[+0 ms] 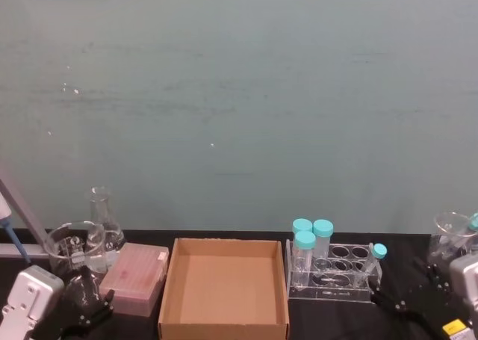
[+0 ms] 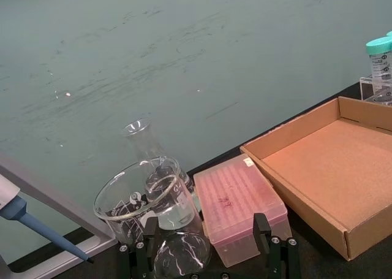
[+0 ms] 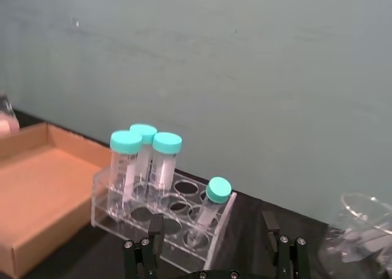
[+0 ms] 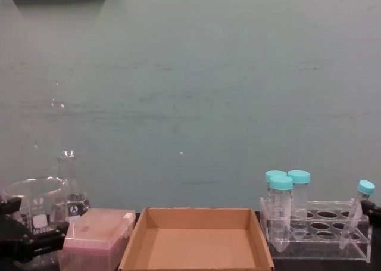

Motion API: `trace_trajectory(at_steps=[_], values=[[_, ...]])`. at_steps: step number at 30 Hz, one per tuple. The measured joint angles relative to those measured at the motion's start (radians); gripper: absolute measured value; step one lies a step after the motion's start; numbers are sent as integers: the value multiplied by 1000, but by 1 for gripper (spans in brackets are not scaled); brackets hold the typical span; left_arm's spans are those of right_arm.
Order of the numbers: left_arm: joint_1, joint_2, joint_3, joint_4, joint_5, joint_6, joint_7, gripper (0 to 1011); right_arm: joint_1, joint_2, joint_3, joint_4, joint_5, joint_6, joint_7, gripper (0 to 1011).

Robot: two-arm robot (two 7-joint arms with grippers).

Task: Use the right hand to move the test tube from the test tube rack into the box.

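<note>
We see a plain brown cardboard box (image 1: 224,280) on a black tabletop (image 1: 328,321). The slim clear tube (image 1: 372,267) wears a teal cap, as do three wider tubes (image 1: 305,258) in the colourless rack (image 1: 343,289). The translucent pink box (image 1: 134,280) shows a faint grid of rows on its lid.

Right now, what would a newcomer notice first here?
Teal caps: three wide tubes cluster at the left end of the test tube rack, and the slim test tube leans alone at its right end. The brown box sits centre, beside the rack. The right hand hovers open before the rack; the left gripper sits by the glassware.
</note>
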Motion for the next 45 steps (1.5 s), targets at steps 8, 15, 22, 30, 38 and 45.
trace_trajectory(at_steps=[8,15,22,30,38,45], values=[[0,0,0,0,0,0,0,1000,42,-64,44,69,92,33,61,1000],[0,0,0,0,0,0,0,1000,97,-108,55,139,98,37,85,1000],[0,0,0,0,0,0,0,1000,148,-143,53,206,80,39,104,1000],[0,0,0,0,0,0,0,1000,181,-172,55,259,66,54,123,1000],[0,0,0,0,0,0,0,1000,190,-182,58,273,59,62,132,1000],[0,0,0,0,0,0,0,1000,188,-180,58,271,60,61,131,952]])
